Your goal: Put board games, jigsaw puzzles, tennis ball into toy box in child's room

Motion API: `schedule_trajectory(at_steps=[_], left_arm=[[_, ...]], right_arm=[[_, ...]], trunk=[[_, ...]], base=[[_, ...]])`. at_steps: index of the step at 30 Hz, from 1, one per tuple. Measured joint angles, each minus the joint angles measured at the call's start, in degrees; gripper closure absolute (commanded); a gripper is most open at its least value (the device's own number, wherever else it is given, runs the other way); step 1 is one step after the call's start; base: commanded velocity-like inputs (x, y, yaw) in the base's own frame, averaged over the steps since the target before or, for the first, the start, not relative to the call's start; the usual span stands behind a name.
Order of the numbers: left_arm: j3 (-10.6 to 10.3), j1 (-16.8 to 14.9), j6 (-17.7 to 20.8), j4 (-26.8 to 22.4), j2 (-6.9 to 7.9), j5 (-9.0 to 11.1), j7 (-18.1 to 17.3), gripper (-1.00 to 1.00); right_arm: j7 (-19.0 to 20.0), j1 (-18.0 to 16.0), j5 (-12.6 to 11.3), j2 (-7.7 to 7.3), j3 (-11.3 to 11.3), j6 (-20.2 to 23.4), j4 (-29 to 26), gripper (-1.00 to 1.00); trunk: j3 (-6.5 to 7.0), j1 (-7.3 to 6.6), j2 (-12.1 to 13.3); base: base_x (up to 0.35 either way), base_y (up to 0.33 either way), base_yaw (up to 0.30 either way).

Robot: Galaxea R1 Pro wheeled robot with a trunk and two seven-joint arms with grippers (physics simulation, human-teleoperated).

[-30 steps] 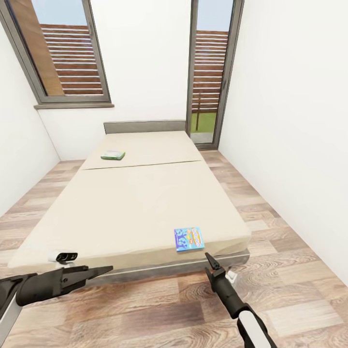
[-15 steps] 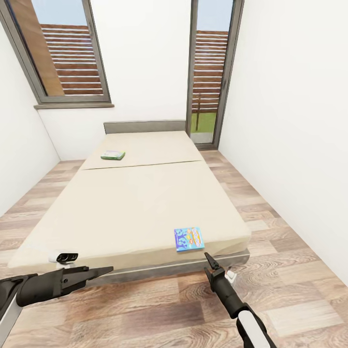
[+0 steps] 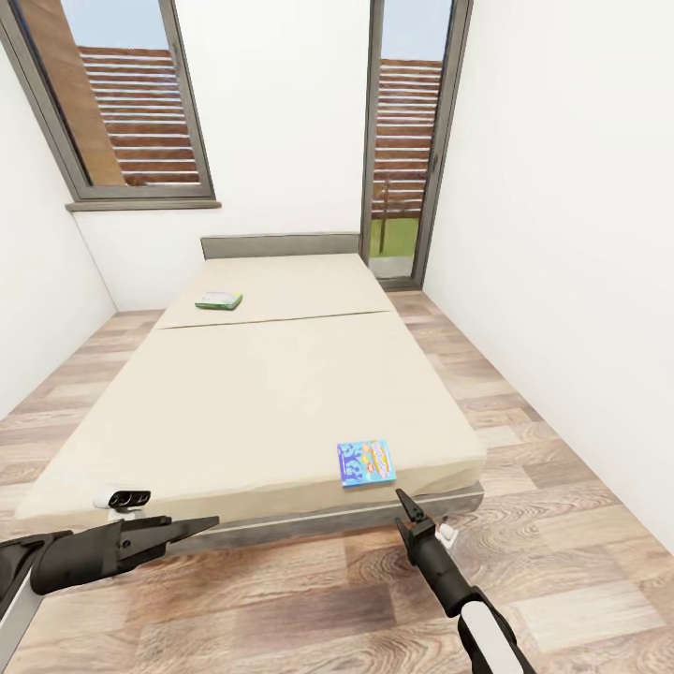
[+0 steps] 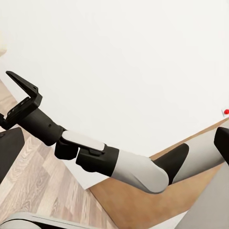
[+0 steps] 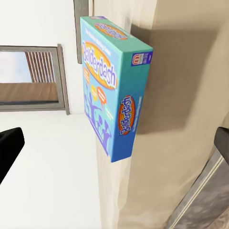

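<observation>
**Claw lined up short of the blue game box at the bed's foot**

Right claw (image 3: 404, 501) hangs over the floor just short of the foot edge of the bed (image 3: 271, 393), its tips aimed at the blue board game (image 3: 365, 461). In the right wrist view one finger (image 5: 8, 148) sits well apart from the other, so I read it as spread wide and empty. Left claw (image 3: 192, 524) points across in front of the bed, also empty; I cannot tell its opening.

I judge the step as the reach for this box. I'd go in low and level, with one finger over the cover and one under the edge nearest me, since the box lies flat near the mattress corner.

Its long axis runs roughly across the bed's width, slightly skewed, with a long edge facing me. The green-edged board game (image 3: 219, 300) lies far up near the headboard (image 3: 279, 245).
</observation>
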Motion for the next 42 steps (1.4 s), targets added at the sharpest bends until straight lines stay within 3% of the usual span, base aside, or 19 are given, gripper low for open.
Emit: schedule_trajectory(at_steps=[42], left_arm=[[-0.1, 0.0, 0.0, 0.0, -0.13, 0.1, 0.0, -1.0]], right_arm=[[-0.8, 0.0, -0.4, 0.0, 0.0, 0.3, 0.0, -1.0]], trunk=[[0.0, 0.0, 0.0]], base=[[0.055, 0.024, 0.0]])
